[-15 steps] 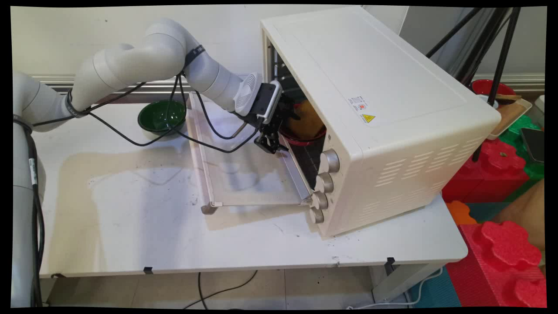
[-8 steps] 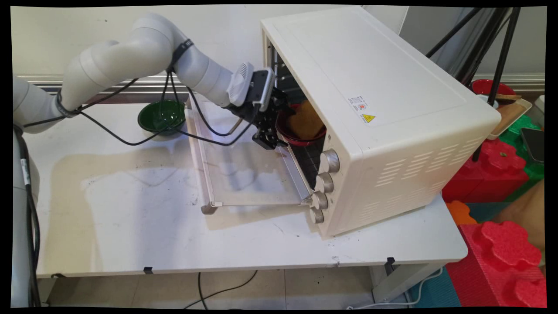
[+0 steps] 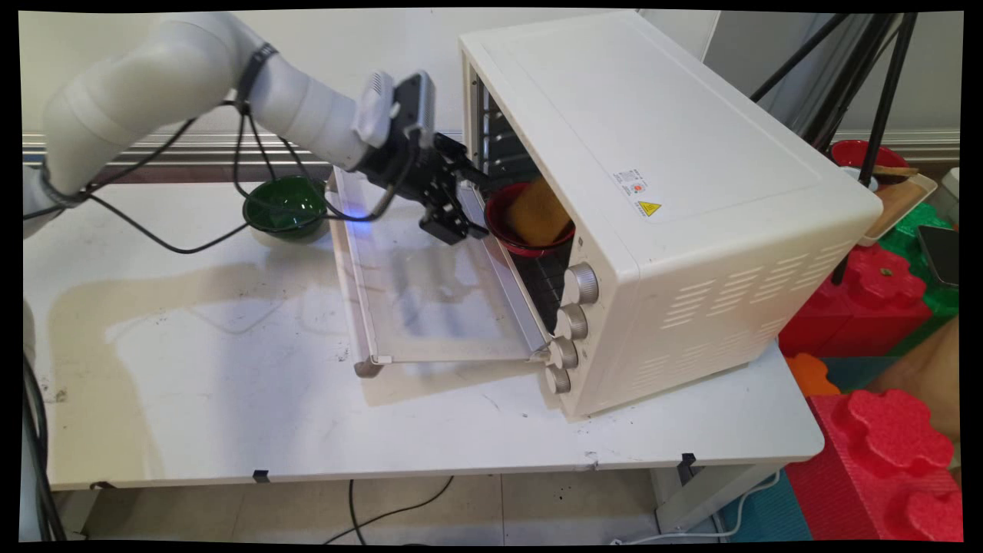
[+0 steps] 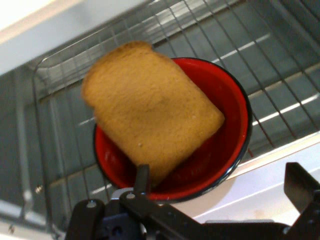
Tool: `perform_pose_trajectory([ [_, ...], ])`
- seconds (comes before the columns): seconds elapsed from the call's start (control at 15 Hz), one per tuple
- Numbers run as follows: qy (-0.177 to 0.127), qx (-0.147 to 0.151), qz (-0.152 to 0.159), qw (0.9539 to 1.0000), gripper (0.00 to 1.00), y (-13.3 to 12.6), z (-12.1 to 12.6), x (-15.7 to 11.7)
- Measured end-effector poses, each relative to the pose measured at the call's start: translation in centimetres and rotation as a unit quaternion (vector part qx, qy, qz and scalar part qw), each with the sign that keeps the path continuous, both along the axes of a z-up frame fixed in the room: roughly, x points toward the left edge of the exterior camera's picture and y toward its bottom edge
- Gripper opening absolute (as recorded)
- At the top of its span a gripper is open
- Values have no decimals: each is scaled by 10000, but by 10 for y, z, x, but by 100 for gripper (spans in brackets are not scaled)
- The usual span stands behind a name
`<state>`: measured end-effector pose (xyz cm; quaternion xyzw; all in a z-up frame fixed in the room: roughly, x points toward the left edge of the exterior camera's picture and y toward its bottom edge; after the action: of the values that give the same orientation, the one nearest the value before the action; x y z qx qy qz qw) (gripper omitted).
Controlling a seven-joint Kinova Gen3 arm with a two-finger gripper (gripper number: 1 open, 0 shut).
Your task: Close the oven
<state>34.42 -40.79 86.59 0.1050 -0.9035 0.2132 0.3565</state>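
A red bowl [image 3: 513, 240] holding a slice of brown toast [image 3: 536, 213] sits on the wire rack just inside the open cream toaster oven [image 3: 660, 192]. My gripper [image 3: 464, 204] hovers just outside the oven mouth, above the hinge end of the lowered glass door [image 3: 430, 299], a short way left of the bowl. In the hand view the toast [image 4: 150, 107] leans in the red bowl [image 4: 227, 120] on the rack [image 4: 280, 75]. My gripper [image 4: 220, 175] is open, its fingers [image 4: 142, 180] standing apart in front of the bowl's near rim and holding nothing.
A green bowl [image 3: 286, 206] stands on the white table [image 3: 230, 399] to the left of the oven door, under the arm's black cables. Four knobs [image 3: 572, 322] run down the oven's front. Red foam blocks [image 3: 883, 438] and a tripod [image 3: 868, 92] lie off the table's right.
The gripper has drawn back left and upward out of the oven mouth, away from the red bowl. The bowl and toast stay on the rack.
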Motion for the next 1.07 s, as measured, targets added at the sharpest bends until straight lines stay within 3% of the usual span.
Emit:
perform_pose_trajectory([
  [0.27,323,225,376,9985,100,15,16,22],
  [0.53,606,427,774,9942,100,30,31,45],
  [1.07,1058,807,1489,9799,100,67,57,97],
])
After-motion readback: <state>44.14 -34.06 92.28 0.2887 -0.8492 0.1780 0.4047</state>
